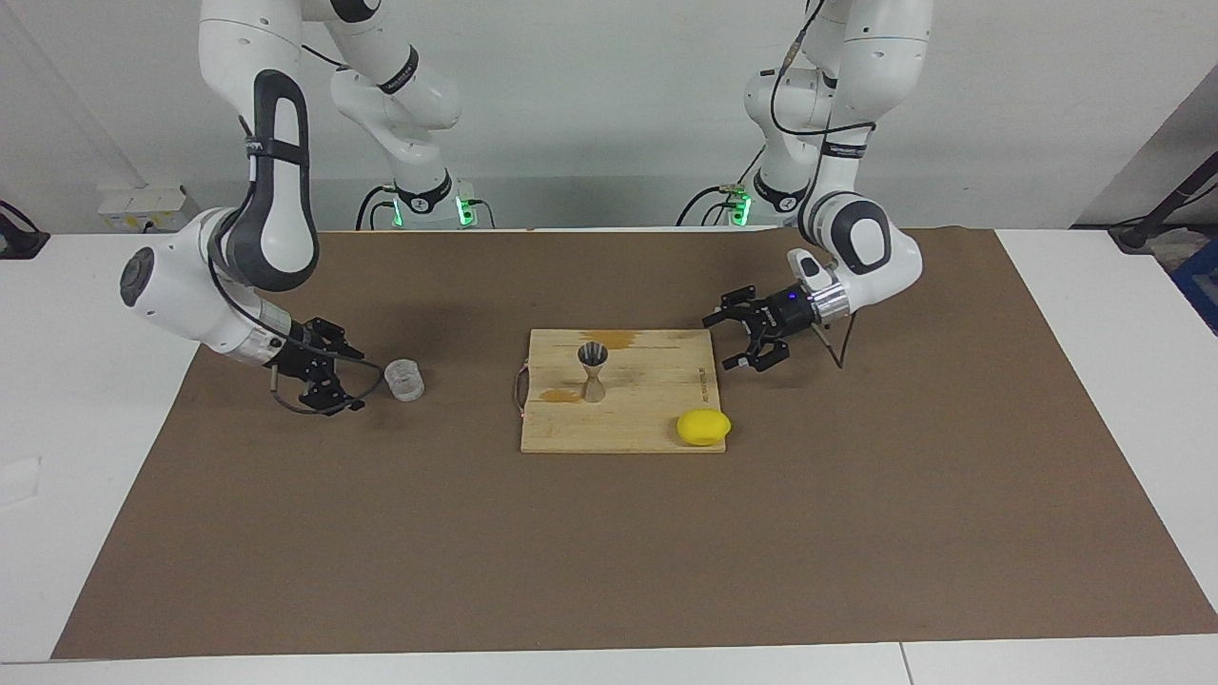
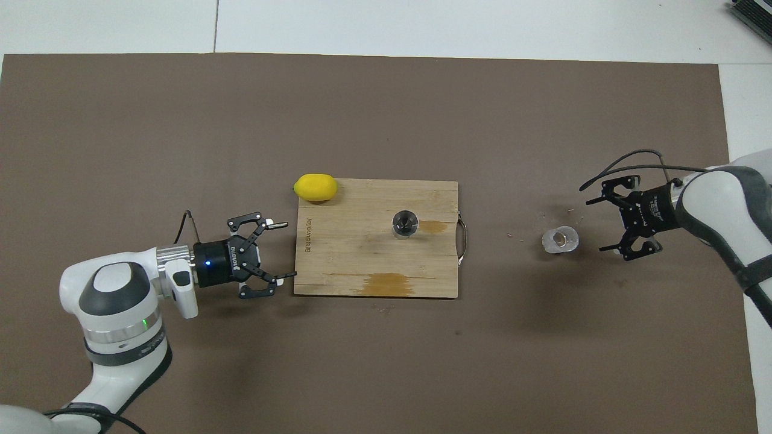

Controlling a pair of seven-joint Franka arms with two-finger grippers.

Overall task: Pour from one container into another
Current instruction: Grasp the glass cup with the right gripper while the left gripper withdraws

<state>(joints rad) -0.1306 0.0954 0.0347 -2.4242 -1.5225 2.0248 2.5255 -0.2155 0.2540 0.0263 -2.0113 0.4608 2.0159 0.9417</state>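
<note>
Counter: white top (image 1: 1094,285) is covered by a brown mat (image 1: 609,533), with white wall seen above it.
Board: a wooden cutting board (image 1: 657,419) is laid mid-mat; a yellow lemon (image 1: 703,427) is rested at its corner toward the left arm's end.
Jigger: the metal jigger (image 1: 594,371) is stood upright on the board.
Clear cup: the clear cup (image 1: 406,379) is set on the mat toward the right arm's end.
Right pincer: the right pincer (image 1: 335,379) is held released, low beside the cup, apart from it.
Left pincer: the left pincer (image 1: 749,335) is held released just off the board's edge.
</note>
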